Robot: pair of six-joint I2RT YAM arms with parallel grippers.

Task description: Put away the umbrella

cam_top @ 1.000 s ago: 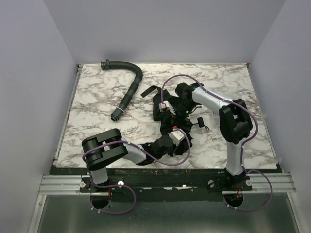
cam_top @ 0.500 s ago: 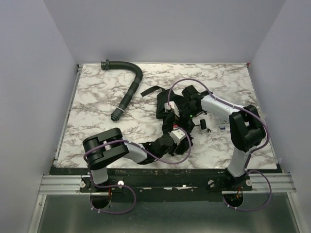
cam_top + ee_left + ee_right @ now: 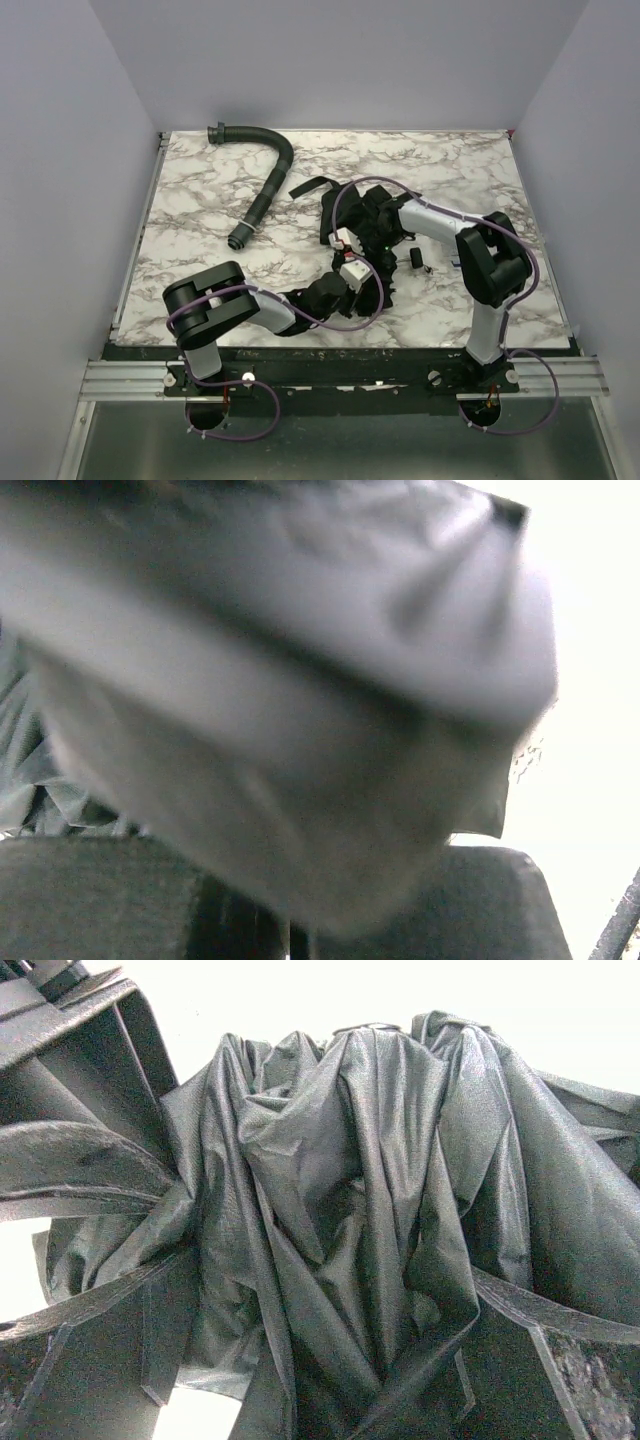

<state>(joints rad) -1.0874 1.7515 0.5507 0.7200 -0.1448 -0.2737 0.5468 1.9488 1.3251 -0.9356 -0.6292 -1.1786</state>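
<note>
Umbrella (image 3: 300, 730): grey cloth, blurred, hard against my lens and filling most of the view; sharper folds at the left edge.
My pincer (image 3: 290, 935): closed at the bottom edge, dark fingers (image 3: 100, 900) side by side, cloth nipped at their seam.
Bench (image 3: 590, 780): washed out white, right side.
Cable (image 3: 620, 925): thin, bottom right corner.

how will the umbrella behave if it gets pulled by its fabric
The umbrella lies in loose, deep folds, so it will probably flop and bunch rather than move as one piece. Its thin, sheeny fabric looks somewhat slippery.
</note>
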